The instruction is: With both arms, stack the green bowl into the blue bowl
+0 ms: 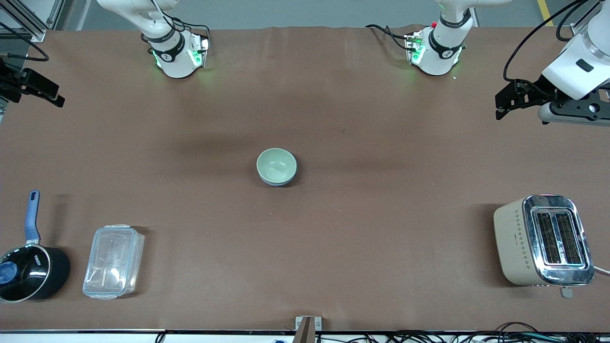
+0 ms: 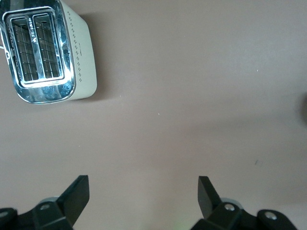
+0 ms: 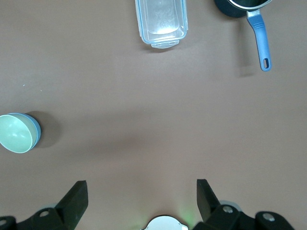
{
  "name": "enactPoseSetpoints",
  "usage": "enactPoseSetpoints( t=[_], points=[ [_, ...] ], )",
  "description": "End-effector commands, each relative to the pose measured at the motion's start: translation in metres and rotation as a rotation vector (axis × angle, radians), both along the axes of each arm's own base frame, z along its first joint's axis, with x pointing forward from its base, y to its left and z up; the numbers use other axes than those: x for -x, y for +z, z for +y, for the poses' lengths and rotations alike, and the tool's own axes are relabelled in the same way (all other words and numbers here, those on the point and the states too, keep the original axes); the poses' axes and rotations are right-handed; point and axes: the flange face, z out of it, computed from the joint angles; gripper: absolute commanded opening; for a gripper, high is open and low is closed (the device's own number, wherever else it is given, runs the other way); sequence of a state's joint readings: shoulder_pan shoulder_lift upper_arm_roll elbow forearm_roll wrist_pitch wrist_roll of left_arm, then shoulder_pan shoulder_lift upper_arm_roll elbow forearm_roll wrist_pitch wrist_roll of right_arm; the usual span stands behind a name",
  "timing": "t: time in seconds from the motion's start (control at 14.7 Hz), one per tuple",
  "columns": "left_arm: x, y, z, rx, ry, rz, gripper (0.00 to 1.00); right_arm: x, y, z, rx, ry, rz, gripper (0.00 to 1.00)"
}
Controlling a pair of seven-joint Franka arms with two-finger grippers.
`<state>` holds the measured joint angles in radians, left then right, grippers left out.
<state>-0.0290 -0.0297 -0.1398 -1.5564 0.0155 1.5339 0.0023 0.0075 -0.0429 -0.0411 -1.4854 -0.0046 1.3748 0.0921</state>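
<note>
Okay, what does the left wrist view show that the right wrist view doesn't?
Only the left wrist view shows the toaster and the left gripper, open over bare table. Only the right wrist view shows the green bowl nested in the blue bowl, the clear container, the saucepan with its blue handle, and the right gripper, also open. Both share the brown table, with nothing held.

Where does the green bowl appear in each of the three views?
Front view: the green bowl sits inside the blue bowl at the middle of the table.
Left wrist view: not in it; only the toaster shows.
Right wrist view: at the picture's edge, nested in the blue bowl.
Shared landmark: the clear plastic box, in the front and right wrist views.
</note>
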Motion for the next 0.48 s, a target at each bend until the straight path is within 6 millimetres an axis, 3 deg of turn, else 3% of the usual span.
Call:
enactPoseSetpoints(
  t=[0.0, 0.41],
  points=[
    [0.007, 0.008, 0.005, -0.001, -0.026, 0.006, 1.00, -0.006, 0.001, 0.003, 0.008, 0.010, -0.017, 1.00],
    [0.006, 0.010, 0.004, 0.001, -0.023, 0.000, 1.00, -0.018, -0.013, -0.002, 0.003, 0.104, -0.044, 1.00]
  ],
)
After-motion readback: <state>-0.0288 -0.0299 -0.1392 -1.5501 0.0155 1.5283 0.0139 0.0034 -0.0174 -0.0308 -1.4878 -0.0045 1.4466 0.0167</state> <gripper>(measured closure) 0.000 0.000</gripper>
